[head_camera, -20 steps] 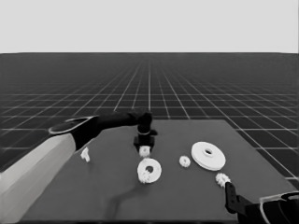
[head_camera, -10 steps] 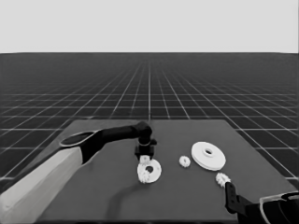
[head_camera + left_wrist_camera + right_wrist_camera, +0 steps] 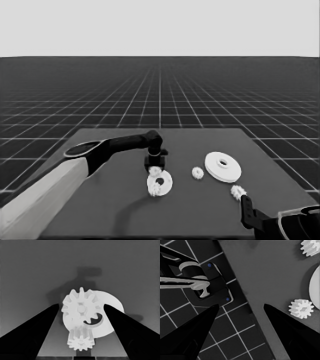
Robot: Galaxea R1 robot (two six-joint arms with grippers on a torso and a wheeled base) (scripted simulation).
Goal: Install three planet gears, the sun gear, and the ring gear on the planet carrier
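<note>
a gear (image 3: 80, 308) is being set on the smaller round part (image 3: 160, 183) mid-table by the left gripper (image 3: 155, 163), fingers spread apart above it, so a straight lift is being called for, lest the gear beside (image 3: 81, 341) be nudged.

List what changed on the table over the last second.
The left gripper settled just above the smaller round part, fingers apart. Two gears lie on that part; whether it just released one cannot be told. The larger round part, the gear beside it, the gear near the table's right corner and the parked right gripper stayed put.
</note>
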